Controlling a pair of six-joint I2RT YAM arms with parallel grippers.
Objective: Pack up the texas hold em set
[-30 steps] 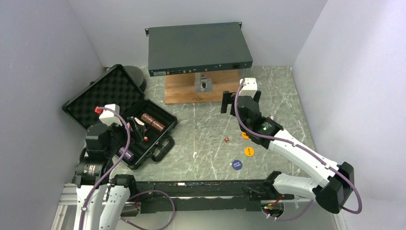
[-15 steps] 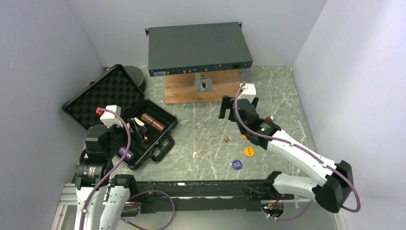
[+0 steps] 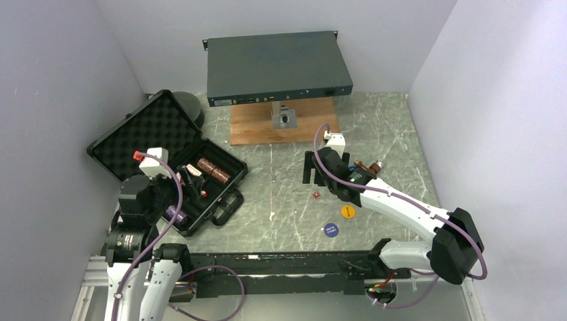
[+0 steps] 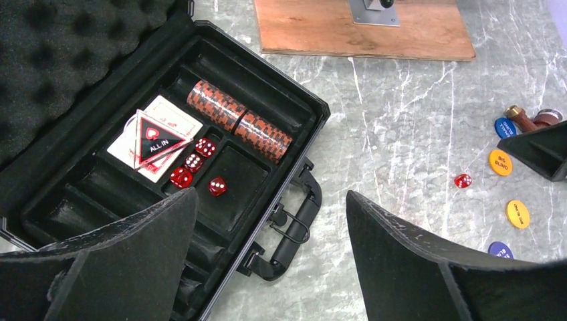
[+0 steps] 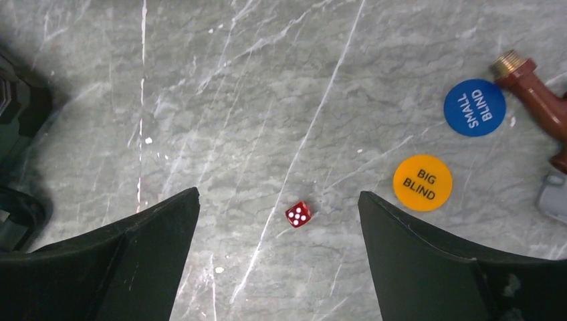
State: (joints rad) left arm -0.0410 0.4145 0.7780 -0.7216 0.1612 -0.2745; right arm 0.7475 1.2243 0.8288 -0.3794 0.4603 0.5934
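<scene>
Count: five red dice (image 4: 192, 161), four inside the case (image 4: 67, 60) and one loose die (image 5: 298, 214) on the table (image 3: 287, 200) at 3 o'clock from the case; four round blind buttons (image 4: 499, 162) (two blue, two orange) near that die; at least three chip rolls (image 4: 239, 120). The case sits at the table's 9 o'clock, lid open toward 10, handle toward 4; two rolls lie end to end in it, long axis 10-to-4, next to a card deck (image 4: 177, 117) topped by a triangular ALL IN marker (image 4: 155, 142). Left tool (image 4: 271, 200) is spread wide and empty over the case's near edge; right tool (image 5: 279, 194) is likewise wide apart and empty, above the loose die.
</scene>
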